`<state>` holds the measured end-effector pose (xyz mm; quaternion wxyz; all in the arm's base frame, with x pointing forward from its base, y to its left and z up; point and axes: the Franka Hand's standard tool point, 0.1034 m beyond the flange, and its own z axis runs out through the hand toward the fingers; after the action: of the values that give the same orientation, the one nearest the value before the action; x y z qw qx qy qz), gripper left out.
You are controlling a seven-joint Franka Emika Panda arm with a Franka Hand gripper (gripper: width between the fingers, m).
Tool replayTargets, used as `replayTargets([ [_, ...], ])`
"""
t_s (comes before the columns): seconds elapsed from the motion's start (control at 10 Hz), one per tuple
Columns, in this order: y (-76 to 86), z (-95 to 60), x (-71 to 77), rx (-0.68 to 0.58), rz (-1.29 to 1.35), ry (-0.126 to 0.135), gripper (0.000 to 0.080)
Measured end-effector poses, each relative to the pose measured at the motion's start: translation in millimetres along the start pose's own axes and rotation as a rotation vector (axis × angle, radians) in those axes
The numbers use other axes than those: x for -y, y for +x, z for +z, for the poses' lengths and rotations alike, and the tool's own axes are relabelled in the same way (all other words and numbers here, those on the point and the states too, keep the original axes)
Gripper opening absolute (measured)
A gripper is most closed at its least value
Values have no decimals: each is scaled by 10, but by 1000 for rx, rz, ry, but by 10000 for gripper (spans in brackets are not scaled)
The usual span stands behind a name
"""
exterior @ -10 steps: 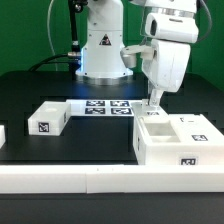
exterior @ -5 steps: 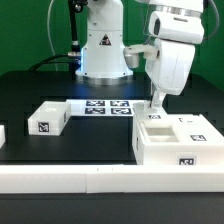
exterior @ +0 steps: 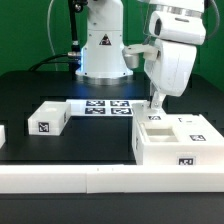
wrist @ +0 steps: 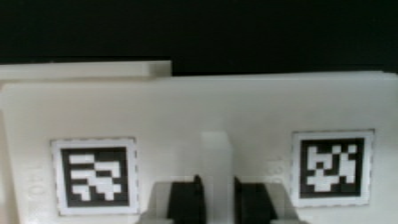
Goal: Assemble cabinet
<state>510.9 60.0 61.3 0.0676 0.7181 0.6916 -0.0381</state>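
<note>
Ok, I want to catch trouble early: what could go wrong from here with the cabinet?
The gripper looks shut on only a thin ridge of the cabinet, so it may slip off if it pulls. The grip sits near one far corner, so a pull could swing the cabinet toward the marker board.

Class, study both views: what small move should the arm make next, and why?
Probably a short pull on the cabinet: the gripper looks shut on a thin ridge of it, and its fingertips sit low at the cabinet's far edge, between two tags.
</note>
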Motion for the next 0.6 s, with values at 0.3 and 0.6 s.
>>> replayTargets([
  [0.3,5,-35,-128,13,1,11,64],
  [0.6,30,-60,-607,61,2,43,64],
])
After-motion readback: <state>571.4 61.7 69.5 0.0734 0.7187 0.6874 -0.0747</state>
